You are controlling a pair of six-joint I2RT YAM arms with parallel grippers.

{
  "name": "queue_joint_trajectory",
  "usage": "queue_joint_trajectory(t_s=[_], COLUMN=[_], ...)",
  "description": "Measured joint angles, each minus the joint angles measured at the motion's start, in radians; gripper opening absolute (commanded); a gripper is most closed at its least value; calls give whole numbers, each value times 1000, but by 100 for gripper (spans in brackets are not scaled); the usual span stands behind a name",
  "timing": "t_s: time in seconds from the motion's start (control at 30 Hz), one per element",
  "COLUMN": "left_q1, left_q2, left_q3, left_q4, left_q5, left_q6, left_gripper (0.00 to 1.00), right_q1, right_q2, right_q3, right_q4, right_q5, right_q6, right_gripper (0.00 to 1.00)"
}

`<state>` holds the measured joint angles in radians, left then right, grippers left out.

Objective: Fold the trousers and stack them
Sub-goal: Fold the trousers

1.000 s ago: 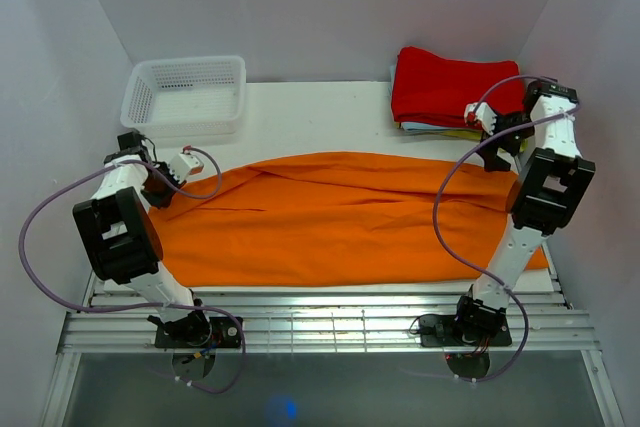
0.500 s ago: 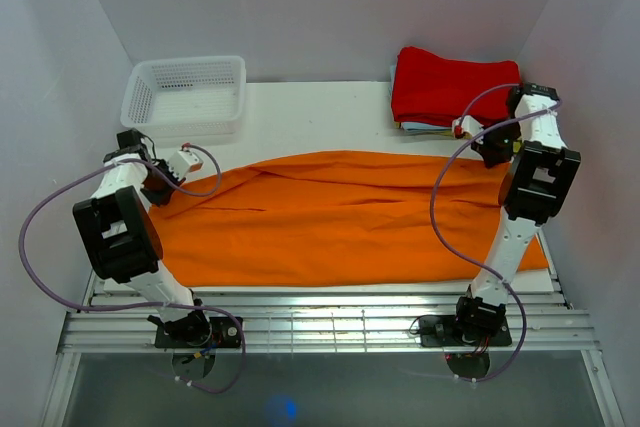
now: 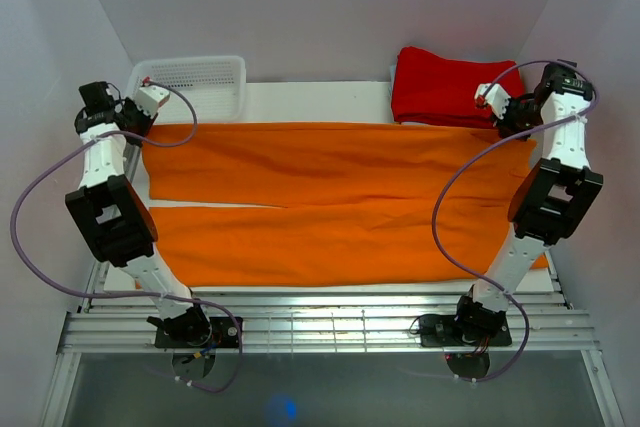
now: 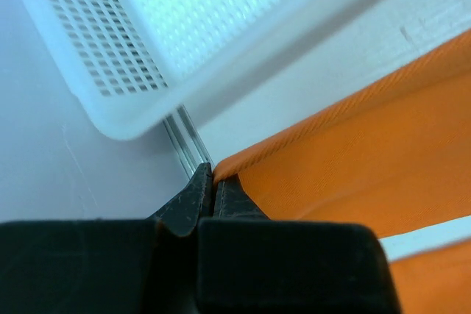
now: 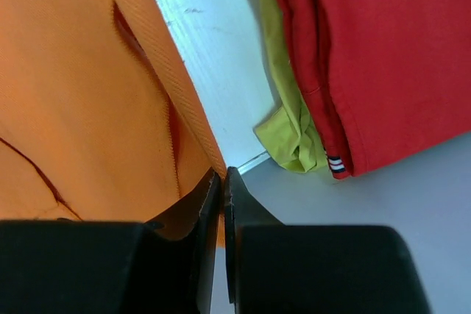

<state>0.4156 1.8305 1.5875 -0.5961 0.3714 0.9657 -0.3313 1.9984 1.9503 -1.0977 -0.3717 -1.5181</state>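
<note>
The orange trousers (image 3: 330, 207) lie spread wide across the white table, one leg stretched flat along the back and the other along the front. My left gripper (image 3: 143, 123) is shut on the far-left corner of the back leg; in the left wrist view the left gripper (image 4: 213, 179) pinches the orange hem (image 4: 353, 152). My right gripper (image 3: 512, 127) is shut on the far-right end of the same leg. In the right wrist view the right gripper (image 5: 223, 176) clamps the orange edge (image 5: 81, 93).
A white mesh basket (image 3: 190, 72) stands at the back left, right behind my left gripper, and its rim (image 4: 147, 119) shows at the upper left of the left wrist view. A red folded cloth (image 3: 445, 87) tops a pile at the back right, with a yellow-green cloth (image 5: 291, 134) under it.
The right gripper shut on the trousers' right end. Both grippers then moved toward the back, drawing the rumpled upper leg out flat and straight.
</note>
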Motion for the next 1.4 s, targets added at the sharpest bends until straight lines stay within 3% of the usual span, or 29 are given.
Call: queue_joint_trajectory(t_s=[0.2,0.43,0.9,1.07,1.4], left_q1=[18,62,221,306,545], left_q2=[52,40,-238,-392,-637], left_q3=[23,-76,-182,-344,-753], left_q4=[85,158,124,74,-92], left_q5=[95,174,377,429,430], left_q6=[-44,-73,-71,-14,255], left_gripper=[0,0,0,0,0], right_q1=[-27,-56,-158,-244,-433], right_q2=[-76,-129,-402,-530,-676], right_q3=[-128,-200,-390,-579,-946], right_q4=[123,160,164,160,147], right_q5=[-81,-143,-302,-331,-297], right_q6=[55,56,-16,-114,-359], right_gripper=[8,8,8,8,8])
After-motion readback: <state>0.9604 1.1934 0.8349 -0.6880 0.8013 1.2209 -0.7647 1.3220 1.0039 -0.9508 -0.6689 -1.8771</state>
